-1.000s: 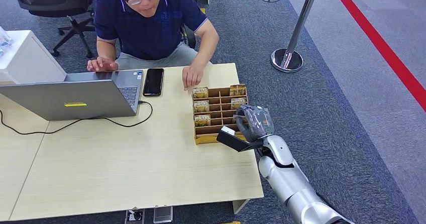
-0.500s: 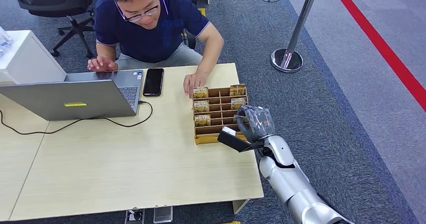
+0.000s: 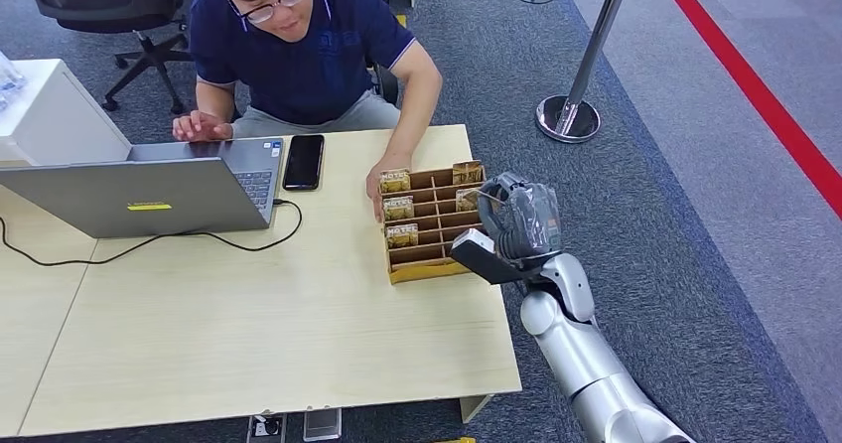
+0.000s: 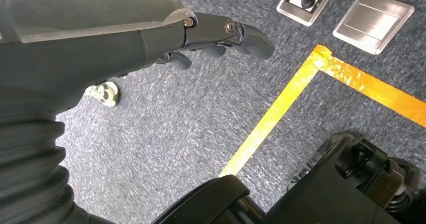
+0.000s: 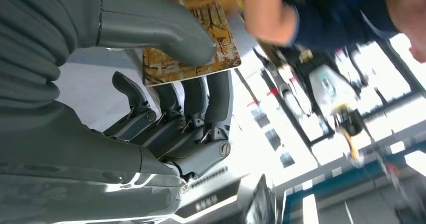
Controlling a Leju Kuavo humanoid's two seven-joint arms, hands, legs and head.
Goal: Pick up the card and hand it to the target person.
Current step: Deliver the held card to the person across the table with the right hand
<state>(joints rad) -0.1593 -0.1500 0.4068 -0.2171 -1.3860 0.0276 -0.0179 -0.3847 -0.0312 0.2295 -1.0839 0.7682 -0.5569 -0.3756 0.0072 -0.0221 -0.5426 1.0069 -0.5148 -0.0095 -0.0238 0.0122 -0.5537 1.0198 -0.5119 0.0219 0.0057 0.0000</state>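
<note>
Your right robot hand (image 5: 166, 98) pinches one flat, glossy gold-patterned card (image 5: 188, 43) between its thick grey thumb and dark fingers, just beside the slotted cardboard tray (image 3: 429, 254) on the pale wood bench (image 3: 248, 334). Five more cards stand in that tray. Your left robot hand (image 4: 150, 38) hangs over speckled carpet, fingers loosely curled and holding nothing.

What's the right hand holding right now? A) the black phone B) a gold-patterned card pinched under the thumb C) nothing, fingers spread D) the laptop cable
B: in the right wrist view the thumb presses a gold-patterned card against the fingers, and in the head view the right hand is raised beside the card box.
</note>
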